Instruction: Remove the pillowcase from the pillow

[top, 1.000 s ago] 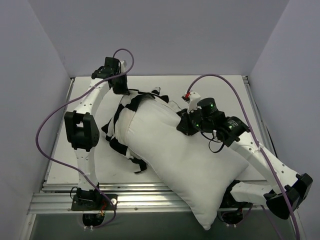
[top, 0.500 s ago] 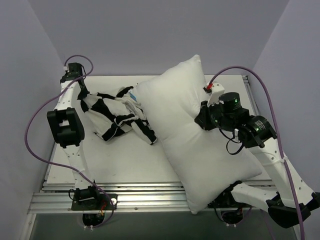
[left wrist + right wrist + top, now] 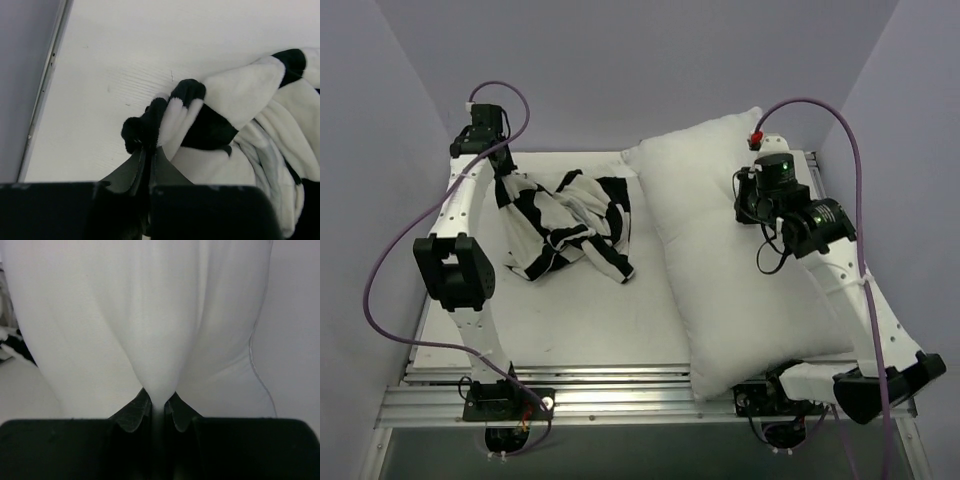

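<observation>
Currently, the left hand (image 3: 148,148) clamps the pillowcase (image 3: 560,225), bunched left of the pillow (image 3: 740,280); the right hand (image 3: 158,402) clamps the pillow, whose long axis runs near-to-far.

Pillowcase (image 3: 565,225): off the pillow, crumpled in a loose heap at the far left of the counter (image 3: 580,320), black-and-white stripes folded over each other (one black-tipped fold pinched in the left gripper (image 3: 146,150)). Pillow (image 3: 720,260): bare, plain white, plump, stretched lengthwise down the right side just beside the heap, one fold clamped in the right gripper (image 3: 158,400).
</observation>
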Tool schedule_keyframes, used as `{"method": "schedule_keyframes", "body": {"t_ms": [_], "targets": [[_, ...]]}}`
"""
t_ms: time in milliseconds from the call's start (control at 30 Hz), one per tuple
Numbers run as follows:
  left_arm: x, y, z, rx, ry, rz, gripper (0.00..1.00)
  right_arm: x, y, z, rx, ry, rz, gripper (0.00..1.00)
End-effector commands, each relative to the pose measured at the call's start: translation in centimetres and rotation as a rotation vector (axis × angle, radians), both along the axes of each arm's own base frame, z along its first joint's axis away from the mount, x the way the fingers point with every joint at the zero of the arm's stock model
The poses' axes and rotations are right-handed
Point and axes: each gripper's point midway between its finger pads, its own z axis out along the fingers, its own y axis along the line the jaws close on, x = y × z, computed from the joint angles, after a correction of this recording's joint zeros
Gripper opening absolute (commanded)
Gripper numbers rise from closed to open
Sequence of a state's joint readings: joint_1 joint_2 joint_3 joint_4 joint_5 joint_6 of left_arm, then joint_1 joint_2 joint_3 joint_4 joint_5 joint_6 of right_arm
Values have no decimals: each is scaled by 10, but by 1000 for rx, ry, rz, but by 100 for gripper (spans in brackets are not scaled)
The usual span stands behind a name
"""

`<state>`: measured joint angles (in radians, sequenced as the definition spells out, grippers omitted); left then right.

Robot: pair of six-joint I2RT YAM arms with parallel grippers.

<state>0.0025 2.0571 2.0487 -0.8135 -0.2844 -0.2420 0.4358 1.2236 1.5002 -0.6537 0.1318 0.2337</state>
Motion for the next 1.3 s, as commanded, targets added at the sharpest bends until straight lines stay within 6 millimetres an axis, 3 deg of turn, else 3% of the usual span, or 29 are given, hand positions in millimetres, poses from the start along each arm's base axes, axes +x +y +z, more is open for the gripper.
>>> {"method": "schedule_keyframes", "body": {"t_ms": [0,33,100,133,233,300,367,433,467,533,567,667,700,800,867,900,967,1000,1133,1267], "targets": [[-32,13,92,61,-138,11,2,52,-30,44,45,-193,-171,0],[-43,-1,107,69,-156,-22,2,59,-35,42,59,-195,-191,0],[-56,-6,110,78,-147,-37,2,82,-50,28,71,-173,-243,0],[-66,-9,122,76,-170,-45,2,90,-53,22,80,-161,-254,0],[-82,-38,119,22,-182,-130,5,118,-55,-6,119,-130,-297,0],[-88,-68,111,-15,-186,-213,14,136,-51,-31,151,-109,-314,2],[-100,-93,89,-85,-163,-265,19,149,-49,-54,148,-67,-322,10],[-114,-123,78,-168,-153,-330,21,154,-46,-64,143,-37,-318,24],[-126,-130,50,-187,-93,-341,24,155,-46,-69,135,-20,-318,30],[-143,-143,36,-218,-67,-362,34,151,-48,-66,129,-19,-316,49],[-154,-142,15,-215,-16,-355,41,146,-49,-54,134,-42,-314,61],[-172,-133,9,-195,3,-329,57,133,-53,-30,134,-83,-307,79],[-177,-130,21,-192,-28,-322,72,129,-54,-23,134,-92,-306,82],[-188,-125,52,-191,-100,-317,97,109,-59,7,133,-149,-296,90],[-202,-118,82,-192,-167,-309,94,91,-69,32,127,-202,-316,93],[-208,-113,111,-187,-238,-299,94,84,-72,42,125,-224,-323,95],[-222,-104,129,-169,-262,-289,94,62,-82,70,113,-287,-342,97],[-234,-98,151,-159,-306,-280,94,54,-87,80,111,-312,-354,98],[-270,-79,200,-145,-436,-249,94,9,-112,128,87,-429,-422,100],[-312,-54,240,-125,-569,-184,94,-53,-141,172,66,-567,-497,100]]}}
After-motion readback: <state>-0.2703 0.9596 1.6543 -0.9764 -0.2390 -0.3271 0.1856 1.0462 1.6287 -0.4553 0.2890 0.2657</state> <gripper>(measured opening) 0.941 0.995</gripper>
